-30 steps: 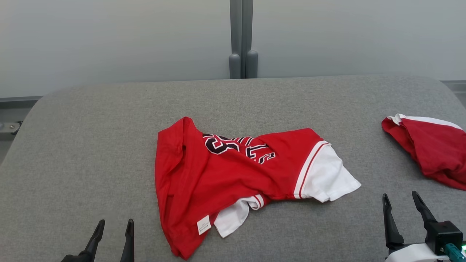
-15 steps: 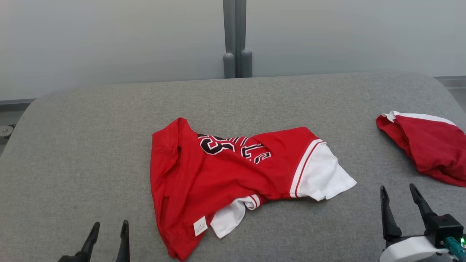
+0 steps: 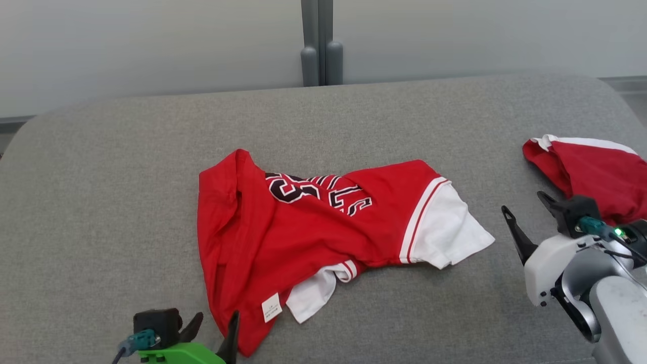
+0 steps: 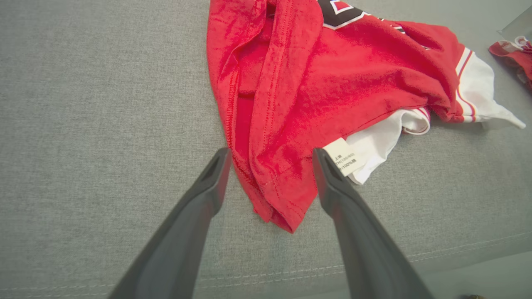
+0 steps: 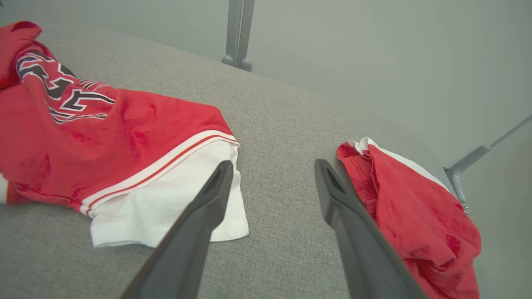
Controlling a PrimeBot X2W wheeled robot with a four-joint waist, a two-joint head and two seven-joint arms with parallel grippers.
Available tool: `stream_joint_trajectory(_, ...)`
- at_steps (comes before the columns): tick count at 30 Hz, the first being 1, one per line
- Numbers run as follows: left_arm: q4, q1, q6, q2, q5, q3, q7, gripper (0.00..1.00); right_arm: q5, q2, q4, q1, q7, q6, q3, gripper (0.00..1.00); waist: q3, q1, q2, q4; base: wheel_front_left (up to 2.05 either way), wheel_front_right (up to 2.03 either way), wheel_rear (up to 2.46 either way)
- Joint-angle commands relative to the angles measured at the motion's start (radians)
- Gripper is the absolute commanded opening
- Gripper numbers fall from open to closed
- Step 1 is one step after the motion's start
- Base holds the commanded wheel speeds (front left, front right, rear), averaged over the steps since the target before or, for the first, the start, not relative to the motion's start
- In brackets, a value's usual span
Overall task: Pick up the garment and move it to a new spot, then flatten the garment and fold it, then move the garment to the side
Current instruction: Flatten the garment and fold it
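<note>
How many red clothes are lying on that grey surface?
2. A crumpled red jersey lies in the middle; a second red garment lies at the right, partly cut off.

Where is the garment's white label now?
In the head view, the white label sits on the red garment's near hem, left of centre, just right of the left gripper.

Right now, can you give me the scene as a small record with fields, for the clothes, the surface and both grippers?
surface: grey fabric
jersey: red, white sleeves, crumpled, mid-surface
second garment: red and white, bunched, far right
left gripper: open, fingers astride the jersey's near corner
right gripper: open, over bare surface between the garments
</note>
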Motion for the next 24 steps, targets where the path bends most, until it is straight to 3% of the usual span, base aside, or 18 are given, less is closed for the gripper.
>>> stream_joint_trajectory(1,-0.014,-0.017,0.008,-0.002,-0.001,-0.02,0.036,1.0,0.004,-0.04,0.044,-0.052,0.052,-0.002,0.051,1.0,0.068,0.0,-0.0001,-0.003,0.0,0.0,0.0)
stream_joint_trajectory(6,-0.013,-0.043,0.005,-0.01,-0.011,-0.058,0.079,1.0,0.029,-0.067,0.134,-0.134,0.096,-0.002,0.129,1.0,0.107,0.0,-0.0001,0.011,0.0,0.0,0.0)
stream_joint_trajectory(12,0.053,-0.093,0.03,-0.016,0.006,-0.052,0.047,1.0,0.054,-0.061,0.247,-0.189,0.06,-0.002,0.196,1.0,0.138,0.0,-0.0001,0.021,0.0,0.0,0.0)
stream_joint_trajectory(23,0.09,-0.096,0.034,-0.022,-0.026,-0.066,0.039,1.0,0.081,-0.047,0.366,-0.248,-0.011,-0.002,0.269,1.0,0.157,0.0,-0.0001,0.017,0.0,0.0,0.0)
stream_joint_trajectory(24,0.093,-0.094,0.037,-0.022,-0.028,-0.067,0.039,0.96,0.083,-0.047,0.373,-0.252,-0.015,-0.002,0.273,1.0,0.158,0.0,-0.0001,0.017,0.0,0.0,0.0)
